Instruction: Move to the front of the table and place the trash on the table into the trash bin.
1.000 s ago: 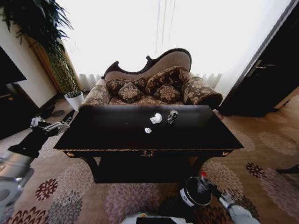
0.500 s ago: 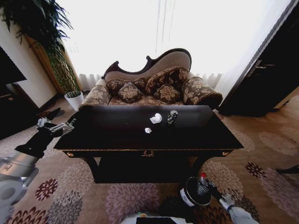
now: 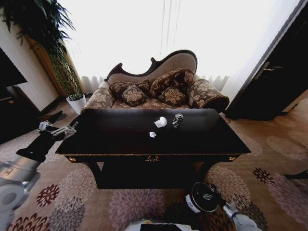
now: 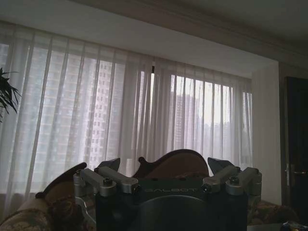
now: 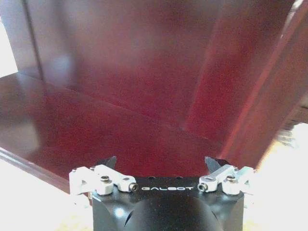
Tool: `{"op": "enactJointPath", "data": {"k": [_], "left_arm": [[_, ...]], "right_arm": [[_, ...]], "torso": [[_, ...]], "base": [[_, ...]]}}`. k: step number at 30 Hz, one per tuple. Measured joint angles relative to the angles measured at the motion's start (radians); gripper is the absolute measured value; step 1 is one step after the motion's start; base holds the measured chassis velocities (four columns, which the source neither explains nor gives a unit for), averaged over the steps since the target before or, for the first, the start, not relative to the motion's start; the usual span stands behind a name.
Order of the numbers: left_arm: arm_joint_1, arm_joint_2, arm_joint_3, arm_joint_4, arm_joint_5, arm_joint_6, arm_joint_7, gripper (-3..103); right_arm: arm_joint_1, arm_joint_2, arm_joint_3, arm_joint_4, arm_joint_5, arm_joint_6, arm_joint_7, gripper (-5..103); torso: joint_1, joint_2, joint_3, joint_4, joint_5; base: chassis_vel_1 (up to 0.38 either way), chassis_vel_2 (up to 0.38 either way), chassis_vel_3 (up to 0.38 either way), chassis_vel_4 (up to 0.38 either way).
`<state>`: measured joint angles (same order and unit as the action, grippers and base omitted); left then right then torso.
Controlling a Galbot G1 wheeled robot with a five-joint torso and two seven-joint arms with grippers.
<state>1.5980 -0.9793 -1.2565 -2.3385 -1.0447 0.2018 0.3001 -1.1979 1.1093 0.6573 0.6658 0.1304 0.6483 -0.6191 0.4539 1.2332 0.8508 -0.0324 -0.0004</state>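
— Two paper balls (image 3: 160, 122) and one can (image 3: 177, 120) sit mid-table (image 3: 120, 139), well apart from both claws.

— Left gripper (image 3: 61, 130)?

— Fingers apart, at the table's nine o'clock.

— Right gripper (image 5: 162, 163)?

— Spread, facing the lower shelf (image 5: 96, 134); bin (image 3: 202, 198) at five o'clock.

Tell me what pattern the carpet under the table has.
Large flower medallions on the carpet, clearest in the head view.

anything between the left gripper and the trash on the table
Nothing visible does. The left gripper, jaws open, hangs off the table's left end; bare tabletop runs to the paper balls and can.
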Motion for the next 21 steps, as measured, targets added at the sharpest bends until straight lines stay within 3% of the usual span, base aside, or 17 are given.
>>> {"op": "enactJointPath", "data": {"k": [11, 14, 21], "left_arm": [[-0.039, -0.031, 0.048, 0.020, 0.030, -0.002, 0.000, 100], [-0.049, -0.040, 0.069, 0.028, 0.044, -0.003, 0.001, 100], [-0.061, -0.043, 0.090, 0.041, 0.055, -0.003, 0.001, 100]], "right_arm": [[-0.262, 0.078, 0.022, 0.386, 0.146, -0.139, 0.034, 100], [-0.353, 0.105, 0.059, 0.562, 0.229, -0.193, 0.050, 100], [-0.499, 0.123, 0.186, 0.828, 0.283, -0.268, 0.053, 100]], "torso": [[0.000, 0.000, 0.000, -0.0001, 0.0000], [0.000, 0.000, 0.000, -0.0002, 0.0000], [0.000, 0.000, 0.000, -0.0002, -0.0002]], "base": [[0.000, 0.000, 0.000, 0.000], [0.000, 0.000, 0.000, 0.000], [0.000, 0.000, 0.000, 0.000]]}}
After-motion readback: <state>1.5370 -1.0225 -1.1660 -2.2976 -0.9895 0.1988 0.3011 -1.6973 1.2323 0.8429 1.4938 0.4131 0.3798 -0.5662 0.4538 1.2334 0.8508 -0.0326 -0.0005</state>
